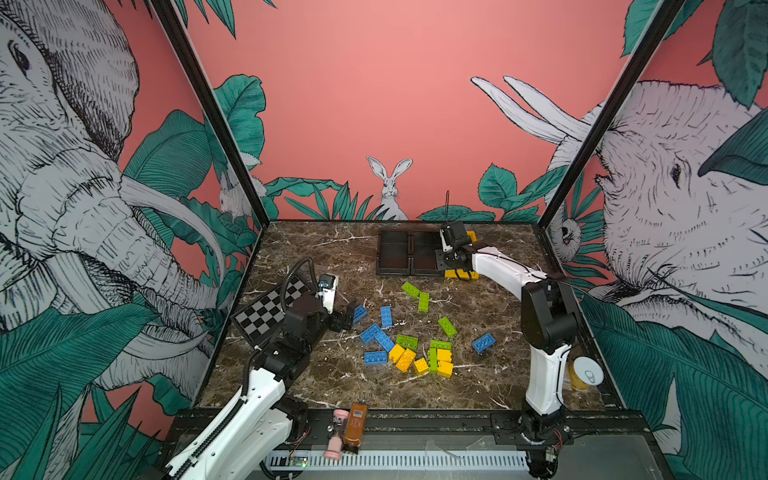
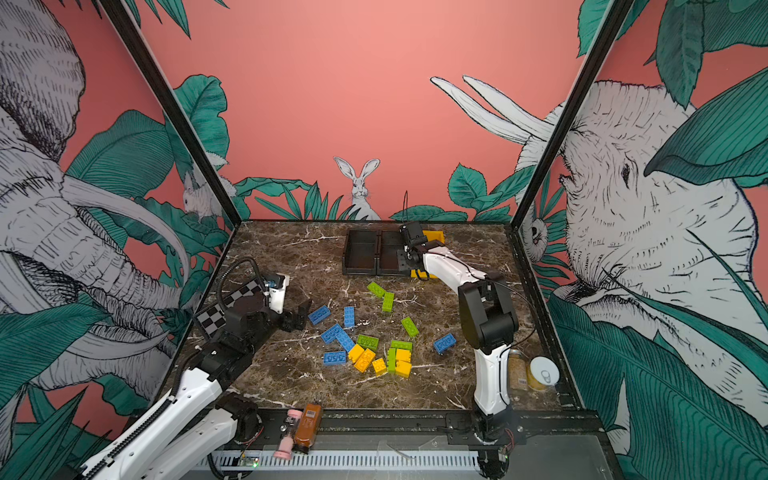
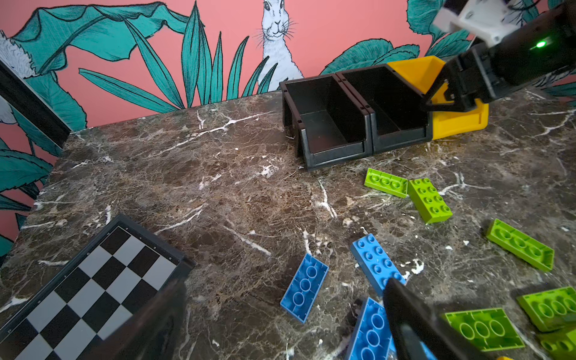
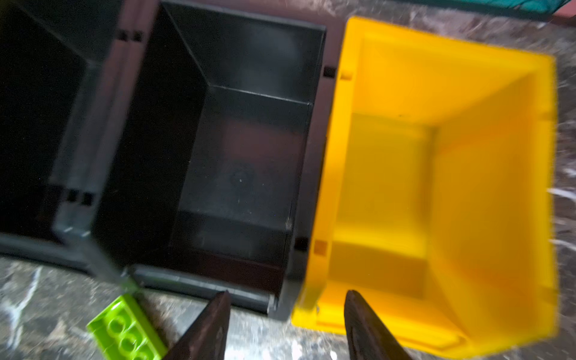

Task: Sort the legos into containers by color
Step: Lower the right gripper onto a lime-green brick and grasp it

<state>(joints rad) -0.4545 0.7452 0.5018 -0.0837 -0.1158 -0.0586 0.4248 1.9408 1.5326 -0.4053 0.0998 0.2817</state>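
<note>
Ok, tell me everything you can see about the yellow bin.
The yellow bin is an open rectangular box of smooth, glossy-looking plastic with sloping walls, a rim and a lower front lip. It stands upright on the marble table near the back wall, rightmost in a row of three. Its side is pressed against a black bin. No brick shows inside, though the right wrist view is blurred. The right hand hangs open above its front corner, apparently not touching it.
</note>
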